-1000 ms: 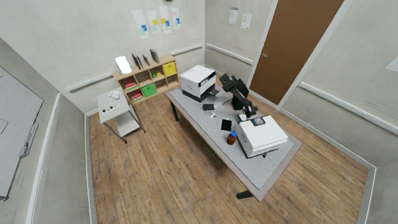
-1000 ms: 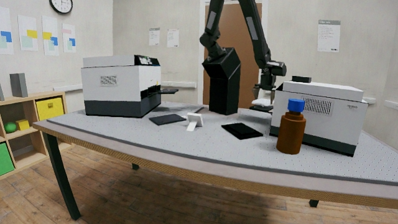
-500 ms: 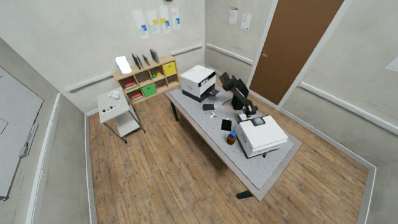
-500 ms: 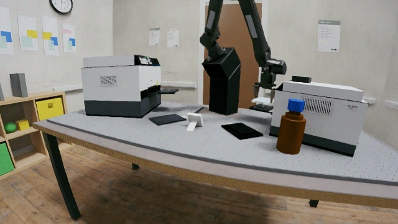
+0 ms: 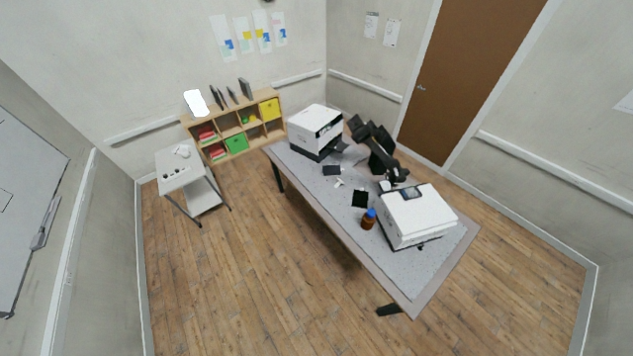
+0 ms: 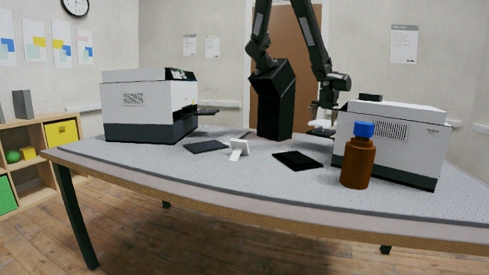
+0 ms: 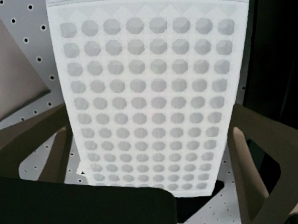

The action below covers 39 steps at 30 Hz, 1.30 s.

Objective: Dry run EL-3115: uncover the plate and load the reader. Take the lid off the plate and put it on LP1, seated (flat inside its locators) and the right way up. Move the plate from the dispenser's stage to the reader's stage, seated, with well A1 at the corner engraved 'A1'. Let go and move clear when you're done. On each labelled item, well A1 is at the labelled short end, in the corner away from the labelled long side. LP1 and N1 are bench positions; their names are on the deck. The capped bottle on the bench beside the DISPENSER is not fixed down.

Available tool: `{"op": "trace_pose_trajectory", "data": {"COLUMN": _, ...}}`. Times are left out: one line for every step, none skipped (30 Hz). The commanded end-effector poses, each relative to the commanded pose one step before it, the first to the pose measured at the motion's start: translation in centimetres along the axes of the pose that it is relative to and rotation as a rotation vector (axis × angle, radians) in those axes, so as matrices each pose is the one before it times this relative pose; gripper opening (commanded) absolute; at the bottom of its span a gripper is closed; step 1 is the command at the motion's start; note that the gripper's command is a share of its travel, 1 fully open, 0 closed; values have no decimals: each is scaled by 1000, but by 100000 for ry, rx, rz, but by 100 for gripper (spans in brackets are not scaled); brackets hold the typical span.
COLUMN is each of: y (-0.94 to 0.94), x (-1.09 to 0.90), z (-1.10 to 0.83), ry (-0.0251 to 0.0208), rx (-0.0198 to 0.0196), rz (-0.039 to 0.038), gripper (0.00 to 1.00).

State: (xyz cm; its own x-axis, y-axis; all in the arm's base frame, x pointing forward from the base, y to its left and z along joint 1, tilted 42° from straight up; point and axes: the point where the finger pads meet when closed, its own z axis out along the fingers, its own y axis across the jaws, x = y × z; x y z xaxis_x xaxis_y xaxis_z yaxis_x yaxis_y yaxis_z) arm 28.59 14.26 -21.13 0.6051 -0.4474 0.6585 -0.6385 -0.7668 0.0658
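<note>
Gripper (image 5: 388,182) (image 6: 324,116) (image 7: 149,111) reads as clamped on the white plate (image 5: 385,186) (image 6: 322,123) (image 7: 150,90): fingers wide but against both long sides, wells square between them. Plate looks level, just above the dispenser's stage (image 6: 321,132), apart from it. You can't tell if the lid is on it; no loose lid shows on the bench pads, so treat it as lidded.

Step in hand, likely: lifting clear of the stage. Go straight up, slow, no wrist roll, until the underside is above the stage's locators, then back off from the dispenser (image 5: 415,213) (image 6: 386,153), which is right beside your fingers. Keep grip force steady; if you have lid skirt only, the plate could drop.

Further out, the near dark pad (image 5: 360,198) (image 6: 297,160) and the far dark pad (image 5: 331,170) (image 6: 206,146) look like the bench positions; names unreadable from here. Lid needs to come off and go to LP1 before loading. Bottle (image 5: 368,220) (image 6: 357,164) stands loose past the near pad; swing wide of it.

Farthest from the tool, the reader (image 5: 314,131) (image 6: 137,106) has its stage (image 5: 341,146) (image 6: 207,112) out. Check A1 before you turn the plate; corner not readable now.
</note>
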Motion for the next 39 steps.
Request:
{"op": "trace_pose_trajectory", "data": {"y": -996, "x": 1560, "z": -164, "ry": -518, "rx": 1066, "rz": 6644, "gripper": 86}}
{"op": "trace_pose_trajectory", "data": {"y": -230, "x": -21, "z": 65, "ry": -215, "rx": 509, "rz": 491, "gripper": 86}}
{"op": "trace_pose_trajectory", "data": {"y": -279, "x": 357, "z": 84, "ry": -295, "rx": 379, "rz": 1691, "gripper": 86}}
{"op": "trace_pose_trajectory", "data": {"y": -62, "x": 385, "z": 82, "ry": -222, "rx": 43, "rz": 1536, "gripper": 86}}
{"op": "trace_pose_trajectory", "data": {"y": 255, "x": 156, "z": 31, "ry": -275, "rx": -521, "rz": 1172, "gripper": 86}}
{"op": "trace_pose_trajectory", "data": {"y": 265, "x": 335, "z": 45, "ry": -152, "rx": -599, "rz": 1149, "gripper": 86}}
{"op": "trace_pose_trajectory", "data": {"y": 158, "x": 354, "z": 56, "ry": -171, "rx": -652, "rz": 1135, "gripper": 86}}
{"op": "trace_pose_trajectory", "data": {"y": 56, "x": 356, "z": 51, "ry": -178, "rx": -294, "rz": 1413, "gripper": 86}}
{"op": "trace_pose_trajectory", "data": {"y": 25, "x": 360, "z": 53, "ry": -176, "rx": -252, "rz": 1447, "gripper": 86}}
{"op": "trace_pose_trajectory", "data": {"y": 105, "x": 79, "z": 7, "ry": -216, "rx": -491, "rz": 1127, "gripper": 86}}
{"op": "trace_pose_trajectory", "data": {"y": 271, "x": -185, "z": 70, "ry": -226, "rx": -854, "rz": 860, "gripper": 86}}
{"op": "trace_pose_trajectory", "data": {"y": 141, "x": -301, "z": -20, "ry": -277, "rx": -436, "rz": 548, "gripper": 86}}
{"op": "trace_pose_trajectory", "data": {"y": -75, "x": -259, "z": -19, "ry": -253, "rx": -167, "rz": 850, "gripper": 86}}
{"op": "trace_pose_trajectory", "data": {"y": -130, "x": -201, "z": -14, "ry": -232, "rx": 14, "rz": 1101, "gripper": 86}}
{"op": "trace_pose_trajectory", "data": {"y": -127, "x": -158, "z": 4, "ry": -203, "rx": -14, "rz": 1192, "gripper": 86}}
{"op": "trace_pose_trajectory", "data": {"y": 34, "x": -67, "z": 8, "ry": 266, "rx": -171, "rz": 1042, "gripper": 86}}
{"op": "trace_pose_trajectory", "data": {"y": 0, "x": 0, "z": 0, "ry": 0, "rx": 0, "rz": 0, "gripper": 86}}
{"op": "trace_pose_trajectory", "data": {"y": 0, "x": 0, "z": 0, "ry": 0, "rx": 0, "rz": 0, "gripper": 86}}
{"op": "trace_pose_trajectory", "data": {"y": -244, "x": 285, "z": -41, "ry": -346, "rx": 382, "rz": 121, "gripper": 86}}
{"op": "trace_pose_trajectory", "data": {"y": -234, "x": 557, "z": 39, "ry": -344, "rx": -48, "rz": 1699, "gripper": 86}}
{"op": "trace_pose_trajectory", "data": {"y": -178, "x": 574, "z": 38, "ry": -270, "rx": -117, "rz": 1729, "gripper": 86}}
{"op": "trace_pose_trajectory", "data": {"y": -3, "x": 590, "z": 42, "ry": -114, "rx": -164, "rz": 1689, "gripper": 86}}
{"op": "trace_pose_trajectory", "data": {"y": 172, "x": 327, "z": 41, "ry": -117, "rx": -566, "rz": 1667, "gripper": 86}}
{"op": "trace_pose_trajectory", "data": {"y": 16, "x": 1, "z": -16, "ry": -201, "rx": -283, "rz": 1615, "gripper": 86}}
{"op": "trace_pose_trajectory", "data": {"y": 68, "x": -82, "z": -9, "ry": -231, "rx": -309, "rz": 1299, "gripper": 86}}
{"op": "trace_pose_trajectory", "data": {"y": 66, "x": -106, "z": -18, "ry": -241, "rx": -273, "rz": 1157, "gripper": 86}}
{"op": "trace_pose_trajectory", "data": {"y": 201, "x": -312, "z": 5, "ry": -335, "rx": -376, "rz": 483, "gripper": 86}}
{"op": "trace_pose_trajectory", "data": {"y": -56, "x": -291, "z": 14, "ry": -351, "rx": -32, "rz": 859, "gripper": 86}}
{"op": "trace_pose_trajectory", "data": {"y": -87, "x": -215, "z": 18, "ry": -217, "rx": -12, "rz": 992, "gripper": 86}}
{"op": "trace_pose_trajectory", "data": {"y": 36, "x": 249, "z": 54, "ry": -140, "rx": -305, "rz": 759, "gripper": 86}}
{"op": "trace_pose_trajectory", "data": {"y": -14, "x": 684, "z": 21, "ry": 352, "rx": -319, "rz": 1655, "gripper": 86}}
{"op": "trace_pose_trajectory", "data": {"y": 3, "x": 528, "z": 82, "ry": -255, "rx": -273, "rz": 1747, "gripper": 86}}
{"op": "trace_pose_trajectory", "data": {"y": -18, "x": 482, "z": 31, "ry": -309, "rx": -177, "rz": 1281, "gripper": 86}}
{"op": "trace_pose_trajectory", "data": {"y": 0, "x": 0, "z": 0, "ry": 0, "rx": 0, "rz": 0, "gripper": 86}}
{"op": "trace_pose_trajectory", "data": {"y": 0, "x": 0, "z": 0, "ry": 0, "rx": 0, "rz": 0, "gripper": 86}}
{"op": "trace_pose_trajectory", "data": {"y": -47, "x": 26, "z": -51, "ry": -147, "rx": 39, "rz": 16, "gripper": 86}}
{"op": "trace_pose_trajectory", "data": {"y": 1, "x": -122, "z": -54, "ry": -416, "rx": -169, "rz": 837, "gripper": 86}}
{"op": "trace_pose_trajectory", "data": {"y": -243, "x": -237, "z": -115, "ry": -429, "rx": 342, "rz": 1237, "gripper": 86}}
{"op": "trace_pose_trajectory", "data": {"y": -209, "x": -201, "z": -80, "ry": -287, "rx": 264, "rz": 1239, "gripper": 86}}
